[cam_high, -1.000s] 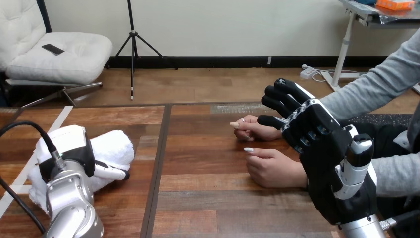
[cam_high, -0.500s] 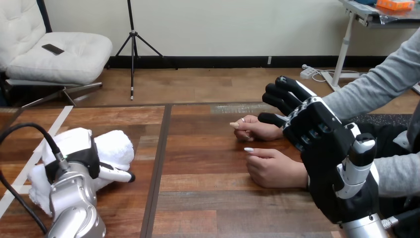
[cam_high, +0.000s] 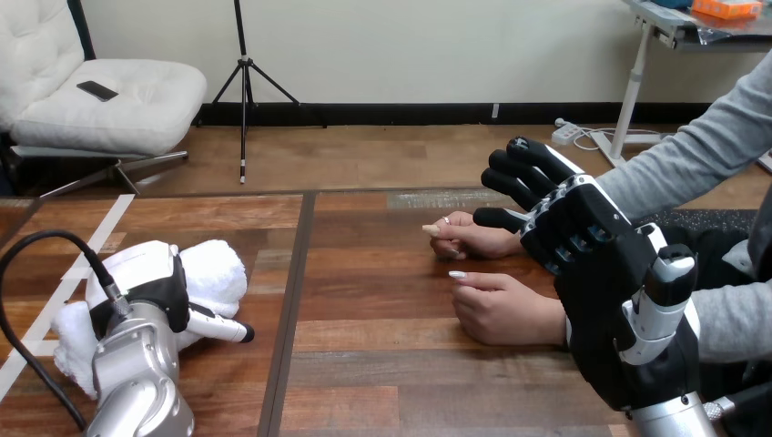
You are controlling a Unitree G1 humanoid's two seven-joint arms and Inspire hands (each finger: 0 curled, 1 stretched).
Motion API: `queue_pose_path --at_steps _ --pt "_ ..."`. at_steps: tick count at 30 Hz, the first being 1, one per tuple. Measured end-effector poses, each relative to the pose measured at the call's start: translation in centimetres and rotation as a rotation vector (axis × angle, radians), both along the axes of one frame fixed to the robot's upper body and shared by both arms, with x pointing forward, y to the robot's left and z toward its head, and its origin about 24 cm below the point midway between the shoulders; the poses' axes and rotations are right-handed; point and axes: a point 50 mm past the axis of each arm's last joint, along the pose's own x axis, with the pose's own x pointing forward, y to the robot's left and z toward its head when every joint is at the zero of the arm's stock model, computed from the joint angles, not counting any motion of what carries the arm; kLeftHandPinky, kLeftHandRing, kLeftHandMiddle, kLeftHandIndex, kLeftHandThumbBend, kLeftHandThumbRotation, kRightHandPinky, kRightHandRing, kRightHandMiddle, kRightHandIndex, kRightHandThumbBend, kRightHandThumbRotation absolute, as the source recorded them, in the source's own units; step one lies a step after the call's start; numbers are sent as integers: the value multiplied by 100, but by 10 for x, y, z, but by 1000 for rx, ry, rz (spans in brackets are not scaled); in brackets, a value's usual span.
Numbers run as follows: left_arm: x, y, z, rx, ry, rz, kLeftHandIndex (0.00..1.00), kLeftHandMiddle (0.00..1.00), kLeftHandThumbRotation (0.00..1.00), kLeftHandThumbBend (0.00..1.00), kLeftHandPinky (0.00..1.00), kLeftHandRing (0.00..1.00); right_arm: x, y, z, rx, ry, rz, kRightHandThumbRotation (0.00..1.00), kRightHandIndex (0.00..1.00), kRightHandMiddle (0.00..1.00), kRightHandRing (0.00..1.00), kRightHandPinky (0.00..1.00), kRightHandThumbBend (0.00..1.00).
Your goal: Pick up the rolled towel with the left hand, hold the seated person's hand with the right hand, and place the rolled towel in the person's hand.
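Rolled towel [cam_high: 217, 266] lay white and bunched on the wooden table [cam_high: 382, 382], well apart from the right hand's fingers and off to their left. My left hand [cam_high: 146, 278] sat on top of its middle, white back shell up. One end of the roll bulged out past that hand toward the table's centre, and the other end showed beside the silver forearm [cam_high: 137, 382]. From where I watched I could not tell whether that hand had closed on the roll or merely rested on it. My right hand [cam_high: 592, 264] stood raised over the table's right side, its fingers [cam_high: 523, 177] straight and spread apart, holding nothing. Two hands of the seated person rested on the wood there. The person's farther hand [cam_high: 473, 238] lay just beside the tip of my lowest finger, though I could not make out whether they touched. The person's nearer hand [cam_high: 501, 308], loosely curled, lay below the fingers and beside the palm, its wrist hidden behind my hand.
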Motion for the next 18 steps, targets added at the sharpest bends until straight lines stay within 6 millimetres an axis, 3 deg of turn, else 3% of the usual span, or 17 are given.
queue_pose_path --at_steps 18 --pt "5 4 1 -52 10 15 96 98 44 97 100 98 -5 -1 10 2 -45 12 100 84 86 86 72 100"
